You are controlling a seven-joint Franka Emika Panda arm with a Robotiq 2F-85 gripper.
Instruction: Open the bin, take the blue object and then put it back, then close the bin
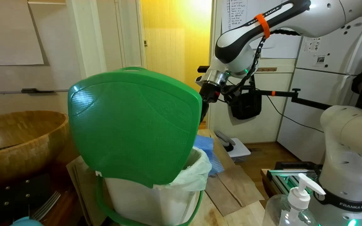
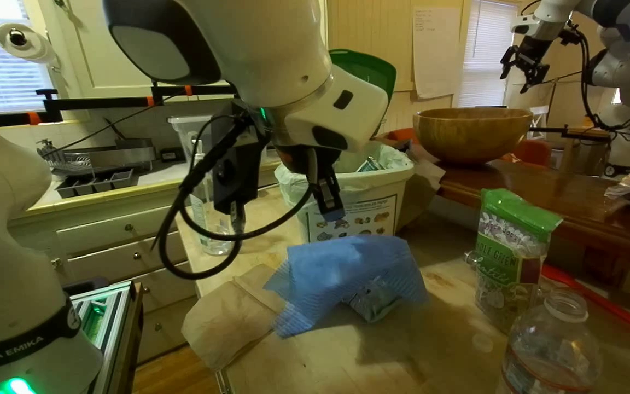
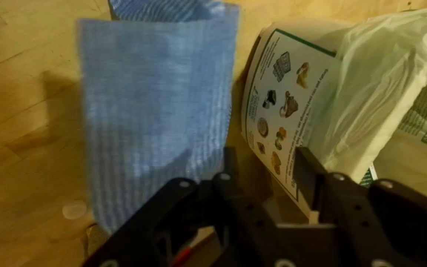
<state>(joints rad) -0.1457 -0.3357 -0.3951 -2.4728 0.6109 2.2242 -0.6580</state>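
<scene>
Blue cloth: lies spread over a crinkled packet on the desk, just outside the bin. Shows blurred edges in the wrist view; at rest or moving, cannot tell.
Tool: stands with jaws partly parted and nothing between them. Hangs above the cloth in an exterior view, apparently clear of it.
Cloth from tool: lies below and to one side, the side away from the bin. In the wrist view, lies left of the jaws, with the bin on their right.
Cloth's long axis: runs roughly in line with the jaws in the wrist view, along the gap rather than across it; a rough reading, given the folds.
Nearer arm: the tool's own, overhead; a second arm well apart, in the background.
Bin: stands upright, with a pale liner turned over the rim.
Green lid: stands raised on the bin's far side from the cloth, not yet closed.
Coming move, judged: for the cloth, a reach down and away from the bin; for the closing, a reach over the bin to the lid. Cannot settle between taking and closing from here.
</scene>
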